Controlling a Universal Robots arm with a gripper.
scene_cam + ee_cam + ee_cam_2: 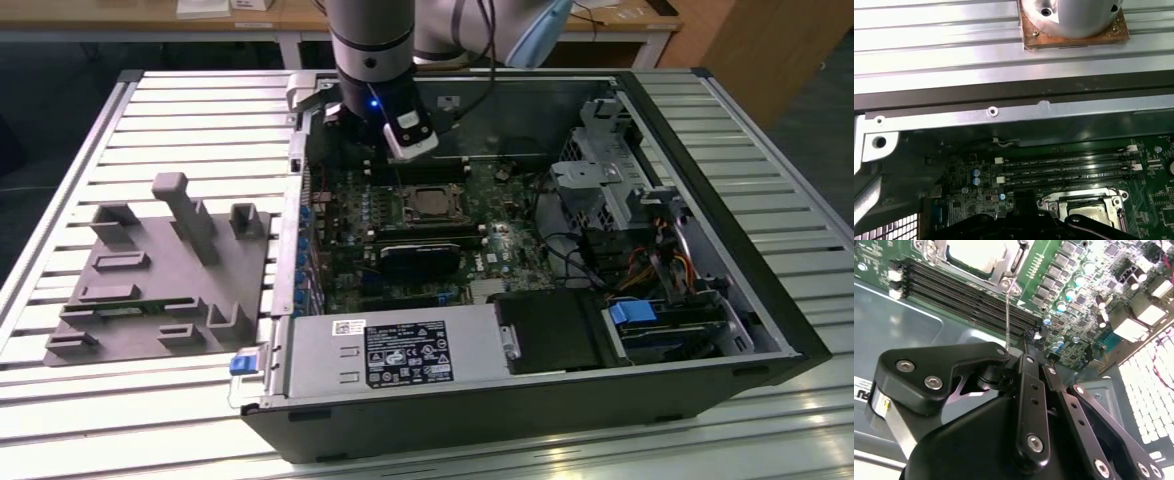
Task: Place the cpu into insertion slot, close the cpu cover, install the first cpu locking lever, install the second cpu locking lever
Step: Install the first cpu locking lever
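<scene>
Status at the socket:

- The cpu (976, 251) is seen seated in the insertion slot (408, 203). Its silvery-beige top shows through the cut-out of the cpu cover (970, 276). The cover is judged to be down over the chip.
- A locking lever (1007, 315), a thin bare rod, is seen running from the socket corner across the memory slots (954, 287) straight to the gripper (1011, 354).
- The lever is judged to be unlatched, since it stands off the circuit board (1074, 270) instead of lying flat beside the cover.
- The fingers (944, 371) are drawn together at the tips, with the lever's free end close by them. This is read as an empty grip beside the rod, though pad contact itself is hidden by the linkage.
- Key relation: the lever's long axis points from the socket to the fingertips, so the hinge end is the far end and the free end is at the tips. The socket lies beyond the tips, on the other side of the memory slots.
- In the exterior view the gripper (398, 160) is placed inside the computer case (747, 330). It hangs just past the socket's far edge, toward the back wall.
- Which of the two levers this is cannot be told.
</scene>
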